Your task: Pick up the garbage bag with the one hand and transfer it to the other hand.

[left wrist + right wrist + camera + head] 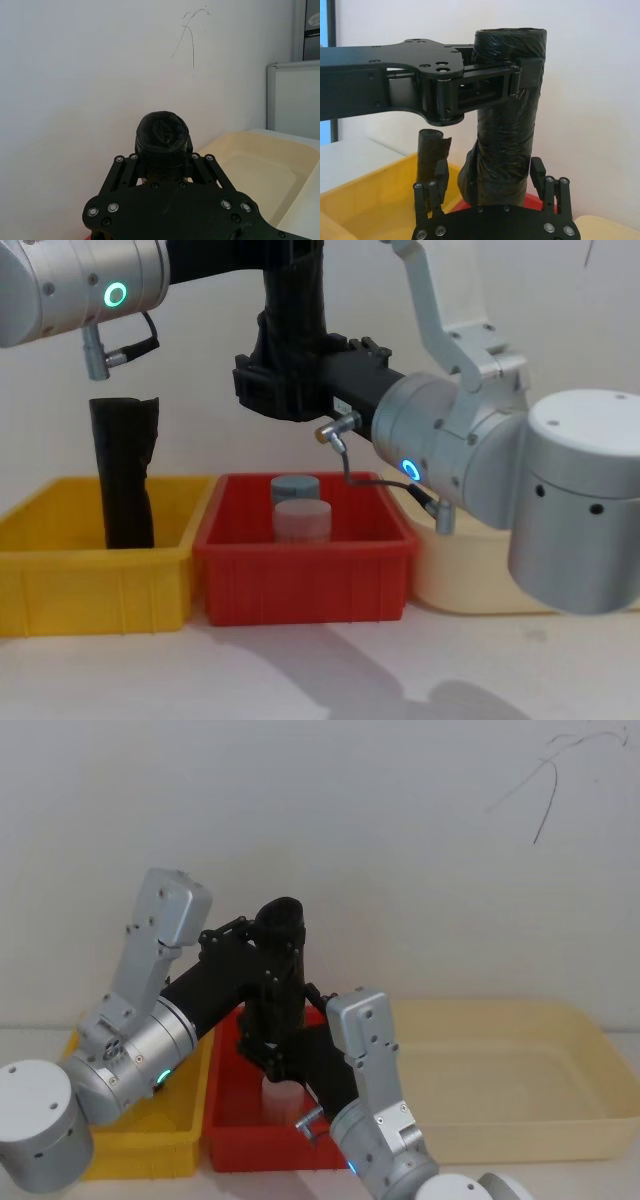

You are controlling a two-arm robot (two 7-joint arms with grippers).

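The garbage bag [505,125], a creased black roll flaring wider at its lower end, hangs upright in the air above the red bin [300,580]. My left gripper [510,75], on the arm with the green ring light, is shut on the bag near its top. In the left wrist view the bag's end [162,132] sticks out past the left gripper [162,162]. My right gripper [490,175], on the arm with the blue ring light, is open. Its fingers [441,175] stand on either side of the bag's flared lower end, one side showing a small gap.
A shorter slim black roll [125,470] with a jagged top stands in the yellow bin [90,570] on the left. Two capped cylinders [300,515] sit in the red bin below the bag. A wide cream tray [520,1070] lies to the right, against a white wall.
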